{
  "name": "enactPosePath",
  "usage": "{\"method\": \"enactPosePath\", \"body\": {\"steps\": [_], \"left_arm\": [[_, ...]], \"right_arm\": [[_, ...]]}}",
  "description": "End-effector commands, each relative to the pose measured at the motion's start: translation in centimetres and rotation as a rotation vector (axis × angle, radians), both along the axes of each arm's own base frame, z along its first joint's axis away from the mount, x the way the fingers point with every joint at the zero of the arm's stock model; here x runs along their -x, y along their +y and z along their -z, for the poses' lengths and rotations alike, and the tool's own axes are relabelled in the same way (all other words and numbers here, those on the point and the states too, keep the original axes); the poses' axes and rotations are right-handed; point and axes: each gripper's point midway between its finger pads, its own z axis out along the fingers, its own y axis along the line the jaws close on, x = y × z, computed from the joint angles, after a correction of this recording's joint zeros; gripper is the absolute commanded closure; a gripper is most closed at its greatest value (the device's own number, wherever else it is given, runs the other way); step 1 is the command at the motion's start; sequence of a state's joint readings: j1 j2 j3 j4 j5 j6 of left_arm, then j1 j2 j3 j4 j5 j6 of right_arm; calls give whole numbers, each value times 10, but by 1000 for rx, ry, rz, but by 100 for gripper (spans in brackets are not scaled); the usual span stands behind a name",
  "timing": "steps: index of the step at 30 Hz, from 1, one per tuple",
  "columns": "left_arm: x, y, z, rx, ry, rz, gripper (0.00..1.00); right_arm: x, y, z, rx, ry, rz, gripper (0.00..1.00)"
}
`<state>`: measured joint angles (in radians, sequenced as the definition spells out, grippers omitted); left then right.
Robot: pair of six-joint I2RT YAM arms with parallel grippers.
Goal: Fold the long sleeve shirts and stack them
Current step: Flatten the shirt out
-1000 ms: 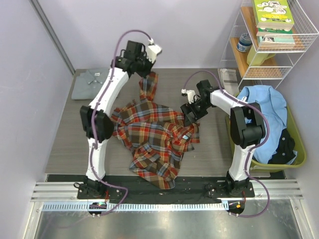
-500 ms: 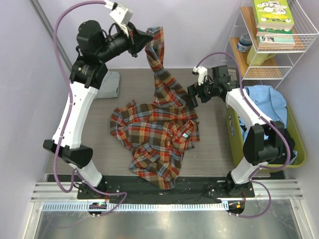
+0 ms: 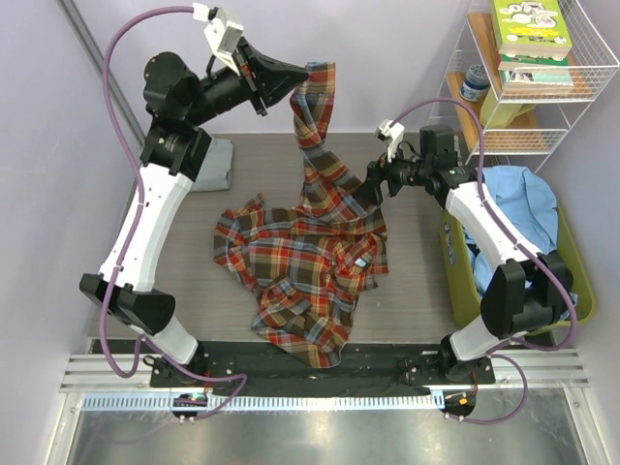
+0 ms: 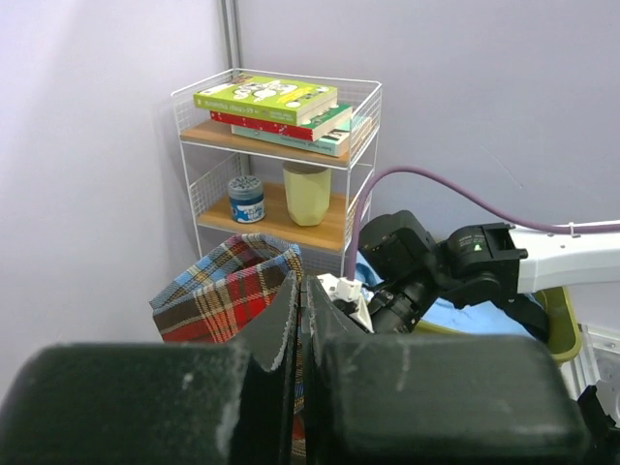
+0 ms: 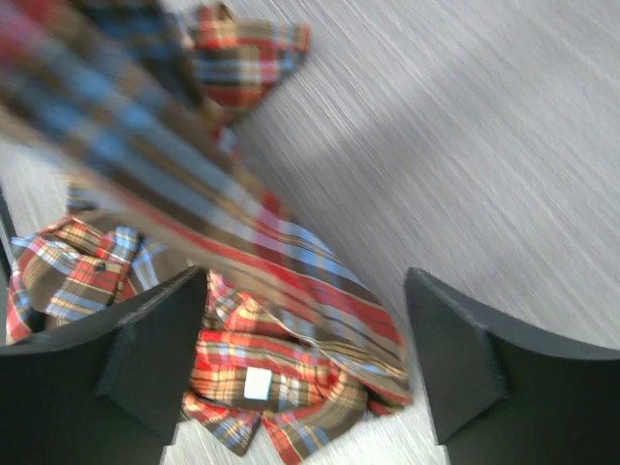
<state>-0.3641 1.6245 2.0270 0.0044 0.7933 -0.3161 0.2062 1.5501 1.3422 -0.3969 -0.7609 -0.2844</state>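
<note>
1. The left hand (image 3: 304,74), raised over the 12 o'clock edge of the counter (image 3: 145,281), has its fingers (image 4: 283,325) pressed together, pinching one end of the plaid shirt (image 3: 305,262).
2. A strip of the plaid shirt hangs from that pinch to a crumpled heap at the counter's centre.
3. The right hand (image 3: 372,184), fingers (image 5: 155,339) spread and holding nothing, is just beside the strip at its 3 o'clock.
4. The grey shirt (image 3: 217,163) lies at the 10 o'clock corner, partly hidden by the left arm (image 3: 150,223).
5. The basket (image 3: 455,291), holding blue cloth (image 3: 513,208), stands off the 3 o'clock edge.
</note>
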Motion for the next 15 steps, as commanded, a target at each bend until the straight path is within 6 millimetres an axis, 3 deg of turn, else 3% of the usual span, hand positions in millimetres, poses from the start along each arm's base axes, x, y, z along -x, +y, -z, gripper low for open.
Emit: {"method": "enactPosePath", "body": {"steps": [1, 2, 5, 7, 8, 10, 12, 13, 14, 15], "left_arm": [[18, 10, -34, 57, -107, -2, 100], [17, 10, -35, 64, -98, 2, 100], [20, 10, -42, 86, -103, 13, 100], [22, 11, -45, 85, -105, 12, 100], [26, 13, -48, 85, -115, 14, 100], [30, 15, -48, 72, -123, 8, 100], [37, 24, -45, 43, -132, -17, 100], [42, 24, -41, 26, -134, -4, 100], [45, 20, -16, -31, -82, 38, 100], [79, 10, -1, -94, -84, 155, 100]], "right_arm": [[18, 23, -45, -66, -150, -103, 23], [16, 24, -42, -45, -157, -93, 30], [1, 25, -23, 22, -158, -47, 26], [-8, 26, -10, 29, -125, -28, 29], [-12, 26, -9, 30, -125, -13, 39], [-28, 21, -6, 38, -126, 59, 72], [-40, 12, -18, 35, -134, 122, 99], [-42, 6, -25, 23, -128, 158, 99], [-48, -7, -35, 13, -140, 194, 99], [-48, -13, -40, 8, -140, 210, 99]]}}
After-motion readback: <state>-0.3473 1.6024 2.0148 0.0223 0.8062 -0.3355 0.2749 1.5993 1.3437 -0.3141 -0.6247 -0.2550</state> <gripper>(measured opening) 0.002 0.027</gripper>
